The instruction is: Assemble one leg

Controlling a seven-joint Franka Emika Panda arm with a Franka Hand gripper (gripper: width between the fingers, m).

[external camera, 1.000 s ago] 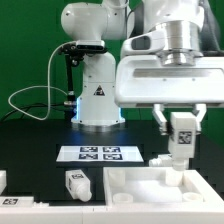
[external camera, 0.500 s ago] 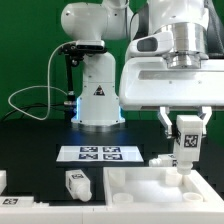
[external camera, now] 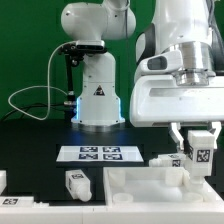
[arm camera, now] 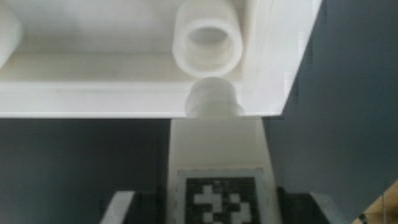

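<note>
a: which step?
b: insertion approach, i'd say. fingers (external camera: 181, 136) closed tight on the leg (external camera: 201, 153), tag face out. its stub end pokes out past the fingertips toward the panel (external camera: 140, 185).
a: seated yet?
b: no. in the wrist view the stub (arm camera: 210, 97) sits at the panel's rim, and the round socket (arm camera: 210, 42) is just beyond it, not entered. next move probably needs a small shift ahead to centre the stub over the socket, then a straight push in, maybe a twist.
a: materials, shapes?
b: all smooth white hard plastic. leg is blocky and square-sided with a printed black-and-white tag, stub narrower and rounded. panel has a raised rim. second leg (external camera: 77, 183) lies on the black tabletop (external camera: 40, 150), well away from the fingers.
</note>
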